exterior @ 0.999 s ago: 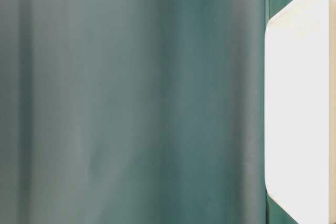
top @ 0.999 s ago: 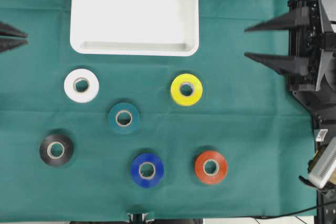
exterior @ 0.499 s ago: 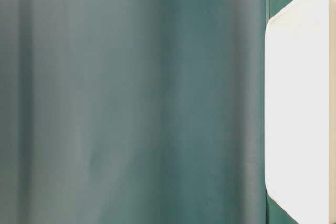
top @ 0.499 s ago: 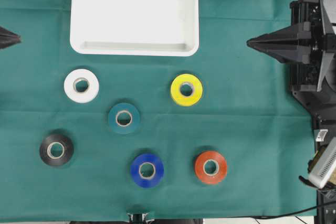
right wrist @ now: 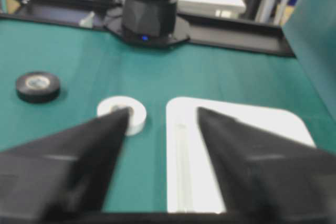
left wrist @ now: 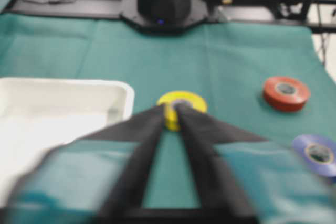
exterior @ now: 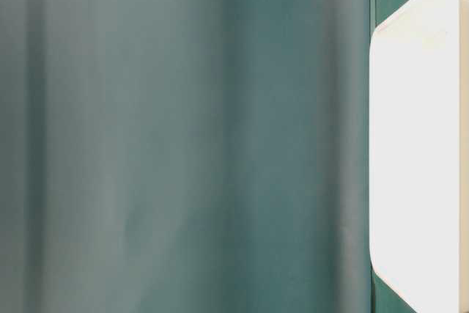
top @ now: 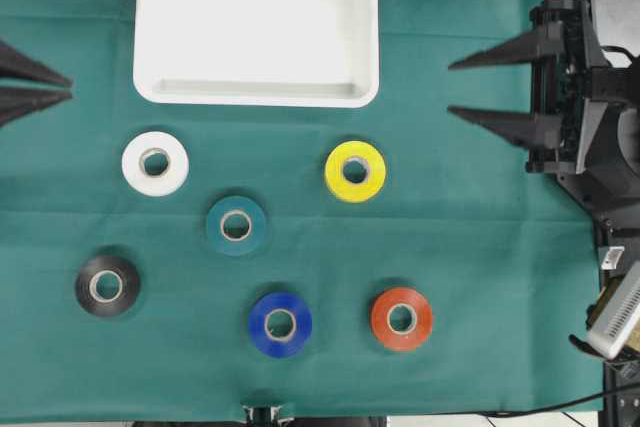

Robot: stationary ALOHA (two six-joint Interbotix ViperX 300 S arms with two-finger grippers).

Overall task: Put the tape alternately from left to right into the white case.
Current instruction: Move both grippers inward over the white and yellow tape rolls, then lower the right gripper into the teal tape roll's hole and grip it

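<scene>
- A green cloth [top: 470,247] covers the desk; nothing lies between the rolls and the white case [top: 257,93].
- The white case sits at 12 o'clock, shallow, round-cornered.
- Six rolls of tape lie flat below it: white [top: 155,163], yellow [top: 355,171], teal [top: 236,225], black [top: 107,286], blue [top: 280,324], red-orange [top: 402,318].
- Left gripper [top: 35,83] at 9 o'clock, jaws slightly spread; right gripper [top: 468,90] at 3 o'clock, jaws spread; neither pinches anything.
</scene>
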